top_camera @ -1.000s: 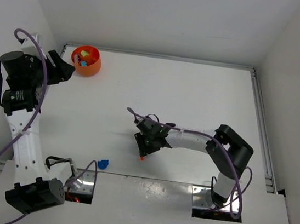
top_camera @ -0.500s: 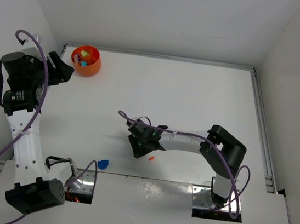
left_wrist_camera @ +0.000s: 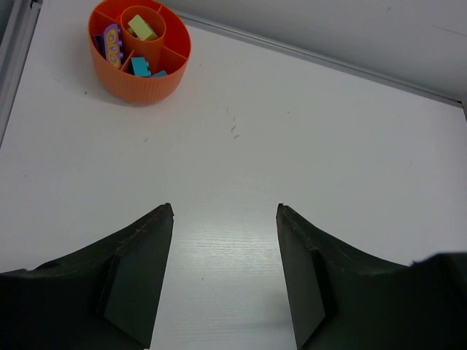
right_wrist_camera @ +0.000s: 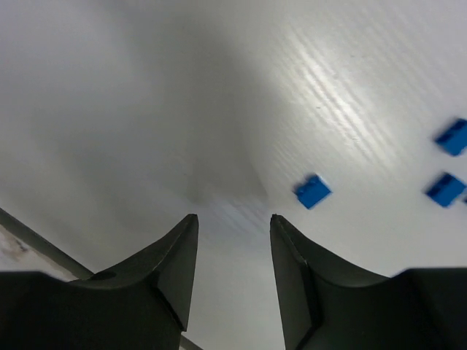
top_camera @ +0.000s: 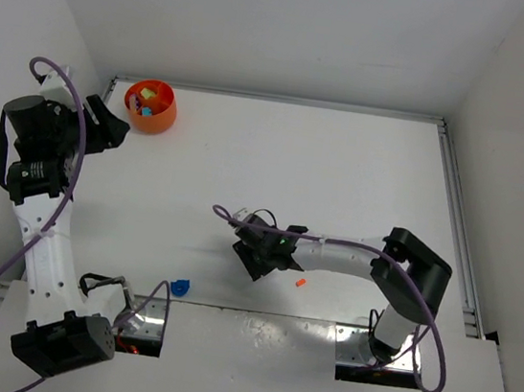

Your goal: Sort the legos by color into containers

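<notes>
The round orange bowl (top_camera: 151,106) stands at the far left corner. In the left wrist view the bowl (left_wrist_camera: 109,76) holds a purple piece (left_wrist_camera: 112,41), a lime piece (left_wrist_camera: 143,28) and blue and teal bricks (left_wrist_camera: 143,68) in separate compartments. My left gripper (left_wrist_camera: 225,208) is open and empty, above bare table near the bowl (top_camera: 107,125). My right gripper (top_camera: 254,255) is open and empty, low over the table (right_wrist_camera: 232,217). A small orange lego (top_camera: 299,283) lies just right of it. Blue legos (top_camera: 179,288) lie near the front edge; three blue bricks (right_wrist_camera: 312,191) show ahead of the right fingers.
White walls enclose the table. A metal rail (top_camera: 457,217) runs along the right edge, and one runs along the back. The arm bases and their cables (top_camera: 130,319) sit at the near edge.
The small orange lego has gone from beneath my right gripper to the table on its right. The right arm's elbow swung right. The left arm barely moved.
</notes>
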Action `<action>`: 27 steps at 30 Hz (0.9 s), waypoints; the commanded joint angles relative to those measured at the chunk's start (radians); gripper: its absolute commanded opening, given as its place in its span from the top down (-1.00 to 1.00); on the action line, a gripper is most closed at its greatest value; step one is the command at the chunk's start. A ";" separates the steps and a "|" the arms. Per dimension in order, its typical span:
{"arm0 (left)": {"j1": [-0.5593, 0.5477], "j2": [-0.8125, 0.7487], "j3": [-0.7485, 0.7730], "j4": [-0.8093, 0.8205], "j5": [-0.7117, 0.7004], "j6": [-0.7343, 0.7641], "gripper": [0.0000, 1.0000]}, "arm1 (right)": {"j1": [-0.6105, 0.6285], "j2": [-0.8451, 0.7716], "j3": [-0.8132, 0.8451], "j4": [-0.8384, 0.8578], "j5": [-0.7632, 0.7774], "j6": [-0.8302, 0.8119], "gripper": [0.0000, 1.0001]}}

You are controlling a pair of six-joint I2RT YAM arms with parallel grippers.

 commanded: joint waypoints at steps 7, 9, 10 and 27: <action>0.012 -0.017 0.003 0.020 0.042 0.029 -0.32 | -0.036 -0.247 -0.146 -0.092 0.034 -0.611 0.25; 0.012 -0.003 0.003 0.020 0.064 0.029 -0.32 | -0.047 -0.315 -0.216 -0.109 0.002 -0.744 0.28; 0.012 0.011 0.003 0.020 0.073 0.029 -0.32 | -0.047 -0.344 -0.226 -0.124 -0.041 -0.780 0.28; 0.012 0.051 -0.016 0.029 0.098 -0.008 -0.32 | -0.076 -0.346 -0.342 -0.101 -0.207 -1.091 -0.35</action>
